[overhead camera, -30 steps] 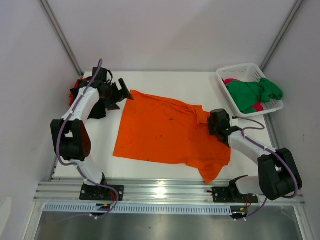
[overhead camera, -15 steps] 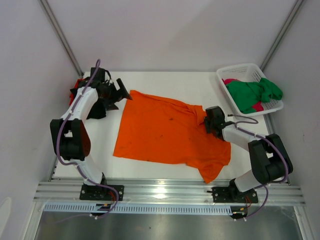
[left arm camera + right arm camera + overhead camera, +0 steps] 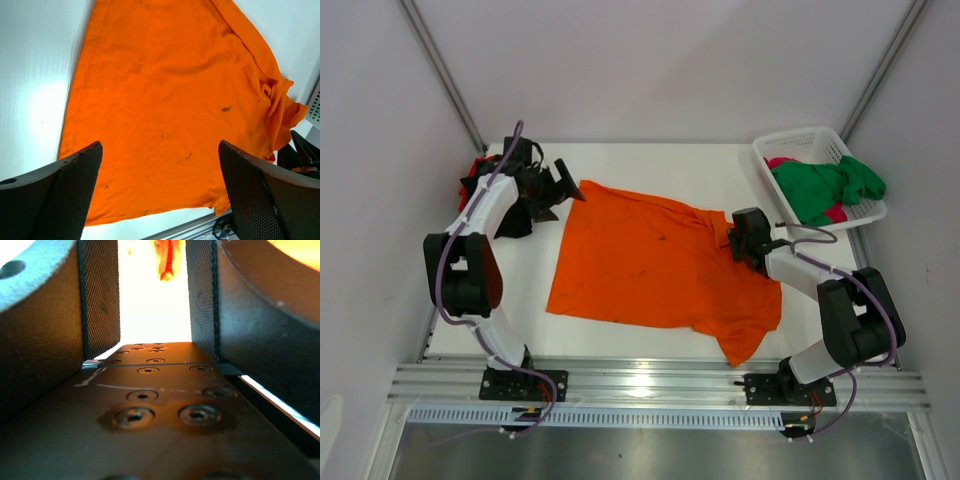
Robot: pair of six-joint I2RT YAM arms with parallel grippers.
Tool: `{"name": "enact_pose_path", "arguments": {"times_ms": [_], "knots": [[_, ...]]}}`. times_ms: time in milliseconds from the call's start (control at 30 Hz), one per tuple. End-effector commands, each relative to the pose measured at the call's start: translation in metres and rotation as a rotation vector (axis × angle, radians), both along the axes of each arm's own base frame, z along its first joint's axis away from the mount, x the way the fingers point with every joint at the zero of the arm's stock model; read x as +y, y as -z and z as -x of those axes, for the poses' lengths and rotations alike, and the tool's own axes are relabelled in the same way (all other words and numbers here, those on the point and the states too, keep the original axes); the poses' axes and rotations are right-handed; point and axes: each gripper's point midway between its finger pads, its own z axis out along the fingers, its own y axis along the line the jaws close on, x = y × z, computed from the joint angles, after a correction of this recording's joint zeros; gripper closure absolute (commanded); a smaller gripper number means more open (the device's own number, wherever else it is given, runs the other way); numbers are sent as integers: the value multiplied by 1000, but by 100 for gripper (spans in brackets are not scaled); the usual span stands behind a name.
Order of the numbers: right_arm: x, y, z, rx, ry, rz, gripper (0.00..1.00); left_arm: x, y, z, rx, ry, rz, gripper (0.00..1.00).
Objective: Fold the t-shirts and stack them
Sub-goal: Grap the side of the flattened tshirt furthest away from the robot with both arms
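- Orange shirt (image 3: pixel 650 265) lies spread flat on the middle of the table (image 3: pixel 650 165), with its right side rumpled and one sleeve trailing toward the near edge.
- My left gripper (image 3: pixel 560 190) hangs above the table at the shirt's far left corner. The jaws are as wide as they go and hold nothing.
- In the left wrist view, my two left fingers (image 3: pixel 65 195) frame the shirt (image 3: pixel 165 90) below, well clear of it. Small dark specks show on the cloth.
- My right gripper (image 3: pixel 738 240) is low at the bunched right shoulder of the shirt.
- In the right wrist view, the pads (image 3: pixel 100 295) stand apart with a narrow lit gap between them. An orange fold (image 3: pixel 167 262) shows past the tips. I cannot tell whether the tips touch the cloth.
- Red shirt (image 3: pixel 472 172) and black shirt (image 3: pixel 513 224) sit at the far left edge, partly hidden by my left arm.
- Basket (image 3: pixel 815 135) is at the far right corner. Green shirt (image 3: pixel 825 190) is heaped in it and spills over the rim, with pink shirt (image 3: pixel 782 162) under it.
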Motion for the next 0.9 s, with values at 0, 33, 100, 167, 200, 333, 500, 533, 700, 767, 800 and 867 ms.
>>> {"name": "enact_pose_path", "arguments": {"times_ms": [0,33,100,167,200,333,500,533,700,767,800,867], "knots": [[3,-15,-12,-31,-7,1,57,0,-6,-6,-31,4,23,0],[2,-18,-13,-32,-7,3,57,-1,-6,-6,-29,3,25,1],[1,-19,-11,-28,-12,13,57,-1,-4,-7,-26,0,28,1],[-1,-21,-10,-26,-18,23,57,-1,-4,-9,-29,0,32,0],[-3,-25,-10,-34,-14,26,57,-2,-2,-9,-24,-1,34,0],[-7,-22,-8,-24,-6,32,57,-3,-1,-9,-21,-1,43,0],[-7,-26,-7,-22,-8,26,57,-3,-2,-10,-21,-2,46,0],[-7,-27,-6,-20,-11,28,57,-4,-1,-9,-18,-1,48,1],[-12,-30,-2,-24,-7,45,57,-6,1,-9,-16,-1,54,0],[-13,-30,-3,-25,-4,43,57,-6,1,-9,-16,0,55,0],[-13,-31,-3,-28,-4,42,57,-7,2,-8,-14,1,54,0],[-13,-35,-4,-35,-8,43,57,-7,2,-9,-16,-3,56,1]]}}
